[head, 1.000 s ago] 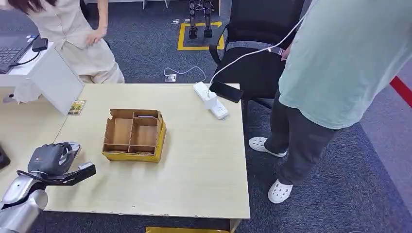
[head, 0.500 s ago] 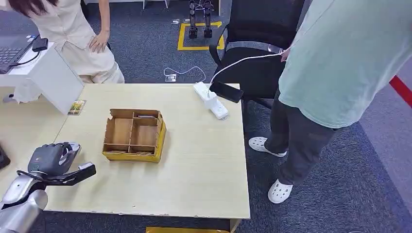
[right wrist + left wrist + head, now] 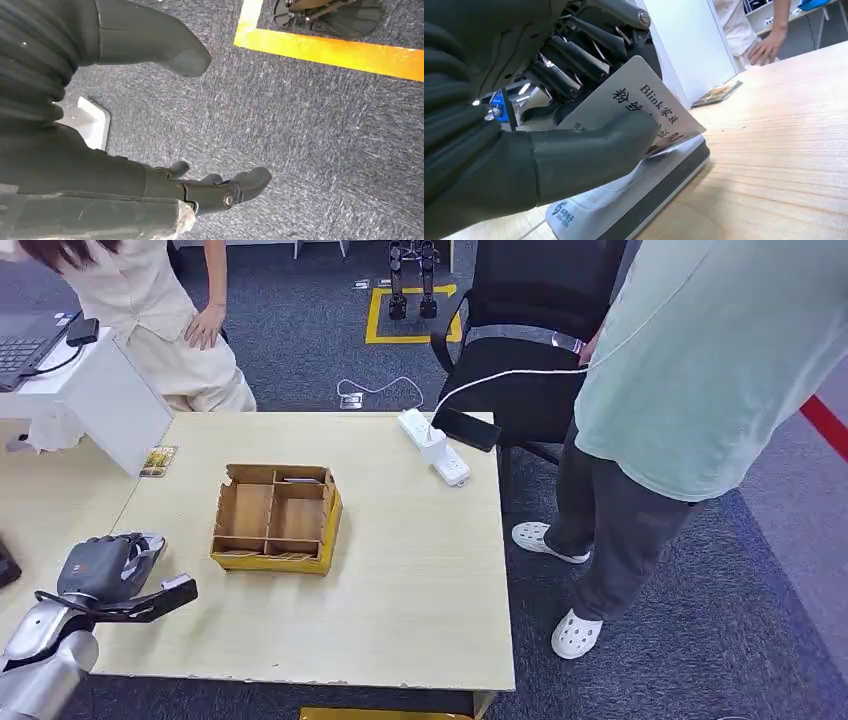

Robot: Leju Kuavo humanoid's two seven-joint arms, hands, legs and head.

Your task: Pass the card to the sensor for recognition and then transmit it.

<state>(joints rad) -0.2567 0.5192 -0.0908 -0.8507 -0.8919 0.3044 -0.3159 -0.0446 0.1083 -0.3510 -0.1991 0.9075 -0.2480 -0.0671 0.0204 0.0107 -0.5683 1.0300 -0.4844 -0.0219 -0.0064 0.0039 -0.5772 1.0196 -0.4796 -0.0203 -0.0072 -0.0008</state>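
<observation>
From the head view, the left hand [image 3: 105, 565] sits low at the near left part of the table [image 3: 400, 580], the card itself too hidden to make out. In the left wrist view its thumb and fingers [image 3: 569, 60] clamp the white card [image 3: 634, 102], which is tilted just over the sensor [image 3: 624, 200], its long axis and free corner pointing away from the palm. In the right wrist view the right hand [image 3: 150, 125] hangs above carpet, fingers [image 3: 235, 187] apart and holding nothing.

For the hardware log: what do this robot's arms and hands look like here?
The left arm is silver metal. The left robot hand has a grey ribbed cover, a thick dark grey thumb and dark, rod-like fingers with metal pins. The right robot hand has the same dark ribbed cover, a stubby thumb and black fingers.
</observation>
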